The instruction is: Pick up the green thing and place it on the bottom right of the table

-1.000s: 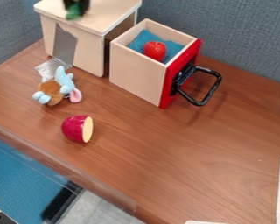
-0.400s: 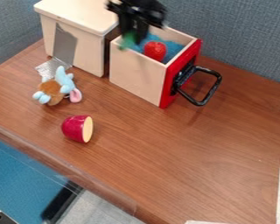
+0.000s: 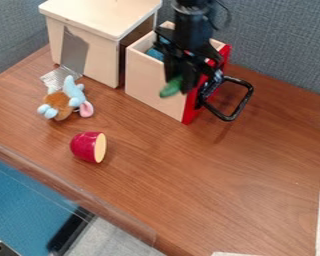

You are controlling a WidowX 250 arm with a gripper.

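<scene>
The black gripper (image 3: pixel 179 84) hangs at the upper middle of the camera view, in front of the open wooden drawer box, and is shut on the green thing (image 3: pixel 171 87). The green thing is small and rounded, sticking out at the lower left of the gripper, above table height. Part of it is hidden by the gripper. The brown wooden table (image 3: pixel 209 185) lies below, its bottom right part bordered by white strips.
A wooden box with a red front (image 3: pixel 192 102) and black handle (image 3: pixel 239 107) stands behind the gripper. Left of it are a lidded wooden box (image 3: pixel 89 55), a blue and brown plush toy (image 3: pixel 66 101) and a dark red cut toy (image 3: pixel 88 147).
The gripper has come from the upper left, over the lidded box, rightward and down to the front of the open box, carrying the green thing. It now covers the red object inside that box.
</scene>
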